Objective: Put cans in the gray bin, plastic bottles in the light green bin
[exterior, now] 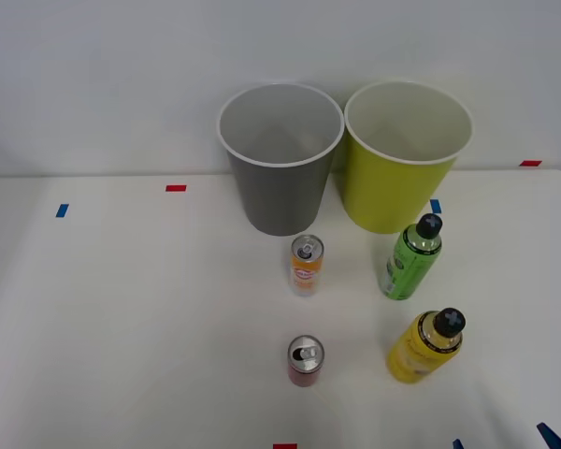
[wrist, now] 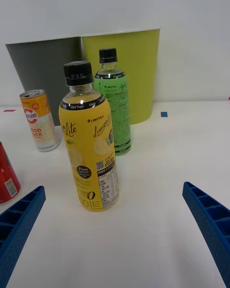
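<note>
Presently, end effector point(wrist: 115, 235) spread wide, unloaded, facing upright yellow bottle point(wrist: 89, 139); green bottle point(wrist: 114, 103) just behind, on worktop point(wrist: 158, 211)

in the wrist view the dark red can point(wrist: 6, 175) is cut by the picture's edge, so just a strip of its side shows and its top is out of sight. the yellow bottle point(wrist: 89, 139) covers part of the green bottle point(wrist: 114, 105) behind it. the gray bin point(wrist: 40, 72) and the light green bin point(wrist: 136, 72) lose their lower fronts behind the bottles and the orange can point(wrist: 39, 121). both blue fingers point(wrist: 208, 221) run off the edge. in the front view, the labels' print is too small to read.
</note>
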